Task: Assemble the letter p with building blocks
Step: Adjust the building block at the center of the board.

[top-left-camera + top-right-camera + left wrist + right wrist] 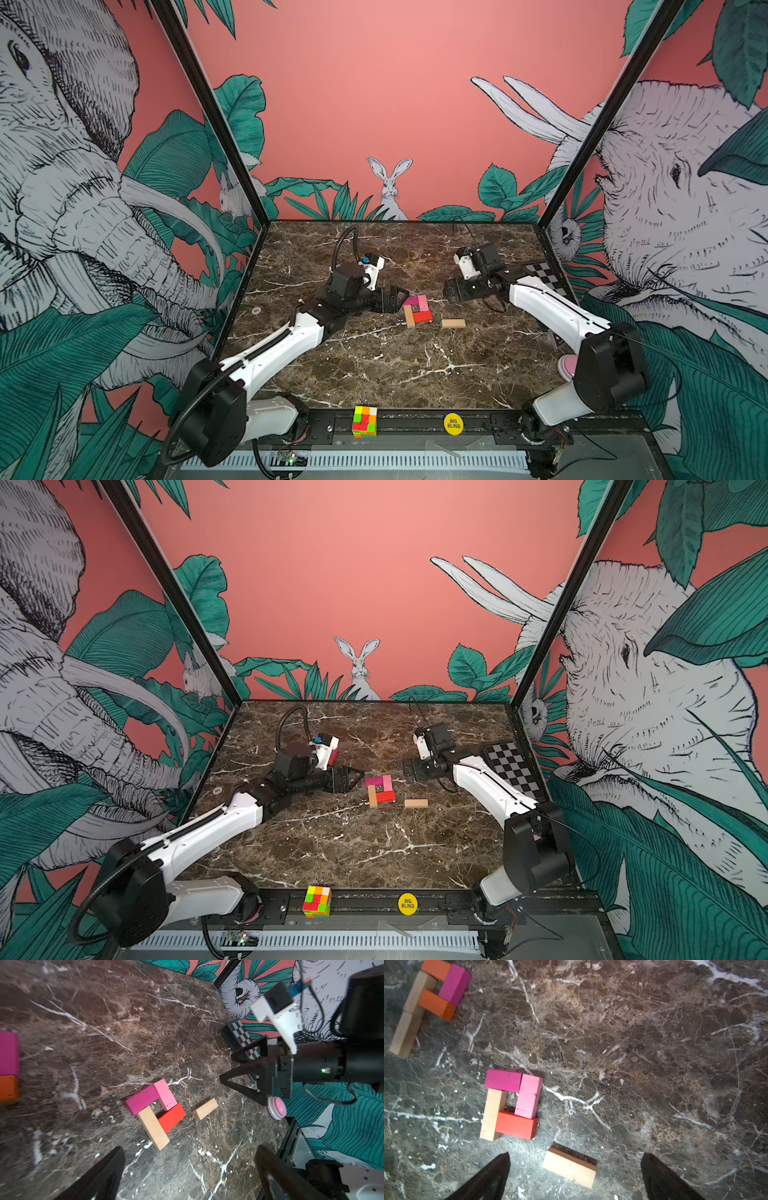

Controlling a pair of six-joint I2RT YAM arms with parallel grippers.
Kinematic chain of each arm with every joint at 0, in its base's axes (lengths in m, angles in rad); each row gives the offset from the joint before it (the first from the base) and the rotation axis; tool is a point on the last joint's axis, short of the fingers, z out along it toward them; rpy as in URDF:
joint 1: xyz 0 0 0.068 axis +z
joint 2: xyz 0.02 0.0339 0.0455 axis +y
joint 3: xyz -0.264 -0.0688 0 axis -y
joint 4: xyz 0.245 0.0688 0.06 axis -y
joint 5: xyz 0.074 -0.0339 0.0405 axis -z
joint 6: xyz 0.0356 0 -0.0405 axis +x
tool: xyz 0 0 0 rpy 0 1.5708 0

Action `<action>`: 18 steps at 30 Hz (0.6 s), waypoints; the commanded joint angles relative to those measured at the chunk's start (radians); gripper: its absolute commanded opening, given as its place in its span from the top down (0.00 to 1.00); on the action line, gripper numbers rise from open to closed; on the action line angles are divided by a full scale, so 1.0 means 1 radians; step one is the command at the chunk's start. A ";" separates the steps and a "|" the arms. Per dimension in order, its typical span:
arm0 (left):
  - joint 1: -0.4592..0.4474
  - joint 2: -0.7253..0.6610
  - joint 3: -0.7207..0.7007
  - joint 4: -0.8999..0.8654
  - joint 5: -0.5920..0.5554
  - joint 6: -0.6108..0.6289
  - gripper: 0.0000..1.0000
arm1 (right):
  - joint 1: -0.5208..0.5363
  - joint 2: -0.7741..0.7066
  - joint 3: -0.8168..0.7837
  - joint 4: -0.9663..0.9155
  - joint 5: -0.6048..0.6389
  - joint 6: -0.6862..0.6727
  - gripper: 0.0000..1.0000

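Observation:
Four building blocks lie together mid-table as a small square loop (417, 309): magenta (503, 1080), pink (529, 1095), red (516, 1125) and tan (492, 1113). One loose tan block (453, 323) (570, 1169) lies flat just right of the loop. My right gripper (576, 1156) hovers over it, open, with its fingers apart from the block on either side. My left gripper (190, 1153) (405, 294) is open and empty, close to the loop's left side. Farther back left, a second group of orange, magenta and tan blocks (436, 991) forms a P shape.
A multicoloured puzzle cube (365, 422) and a yellow "BIG BLIND" disc (453, 424) sit on the front rail. A checkerboard (544, 272) lies by the right wall, and a pink-and-white button (277, 1108) near the right arm's base. A small white disc (256, 310) lies at the left.

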 commanded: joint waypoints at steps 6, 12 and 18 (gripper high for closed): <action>0.005 -0.171 0.038 -0.262 -0.105 0.232 0.00 | -0.004 0.064 0.029 -0.121 -0.043 -0.051 0.01; 0.005 -0.207 0.042 -0.302 -0.101 0.275 0.00 | -0.008 0.152 0.014 -0.123 0.004 0.067 0.10; 0.006 -0.205 0.023 -0.278 -0.097 0.266 0.01 | -0.054 0.179 -0.015 -0.032 0.040 0.213 0.46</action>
